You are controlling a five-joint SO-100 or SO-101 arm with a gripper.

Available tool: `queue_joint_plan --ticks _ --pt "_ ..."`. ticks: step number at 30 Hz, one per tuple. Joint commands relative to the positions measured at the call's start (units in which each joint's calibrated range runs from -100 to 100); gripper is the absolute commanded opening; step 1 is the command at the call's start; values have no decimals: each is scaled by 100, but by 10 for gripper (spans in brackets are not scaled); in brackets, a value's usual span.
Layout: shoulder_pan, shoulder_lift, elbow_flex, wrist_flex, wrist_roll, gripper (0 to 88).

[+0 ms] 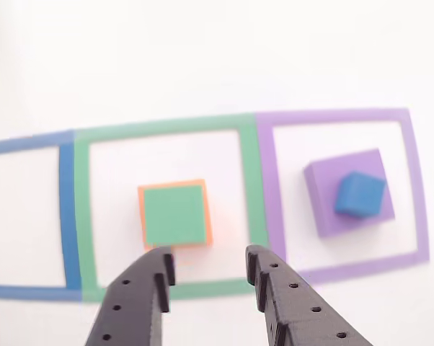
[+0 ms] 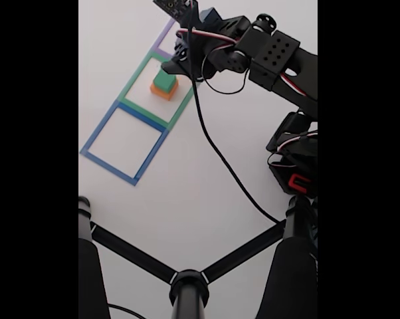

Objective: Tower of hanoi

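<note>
A green block [image 1: 174, 214] sits stacked on an orange block [image 1: 208, 216] inside the green tape square; in the fixed view the same green block [image 2: 165, 79] rests on the orange block [image 2: 163, 92]. To the right, inside the purple tape square, a small blue cube [image 1: 359, 194] lies tilted on the flat purple block [image 1: 325, 205]. My gripper [image 1: 210, 270] hovers above the table just in front of the green-on-orange stack, open, with nothing between its black fingers [image 1: 156, 277]. In the fixed view the arm's head [image 2: 187, 56] hangs beside the stack.
Three tape outlines lie in a row on the white table: blue [image 1: 68, 216], green [image 1: 251, 187] and purple [image 1: 412, 180]. The blue outline [image 2: 123, 143] holds nothing. A black cable [image 2: 220, 159] trails across the table, and a black tripod [image 2: 187, 282] stands at the near edge.
</note>
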State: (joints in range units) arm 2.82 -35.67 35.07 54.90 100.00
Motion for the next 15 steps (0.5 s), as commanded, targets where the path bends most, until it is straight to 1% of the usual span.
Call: queue_joint_plan --ticks 1,2,4,7,9,15 --pt "270 -175 -2213 2463 0 1" --pt "392 -95 -2658 2948 0 1" --pt "621 -23 -3294 3588 0 1" --pt "957 49 -3957 4227 0 1" --pt "1193 49 -4166 4454 0 1" --pt "1666 25 -4121 4478 0 5"
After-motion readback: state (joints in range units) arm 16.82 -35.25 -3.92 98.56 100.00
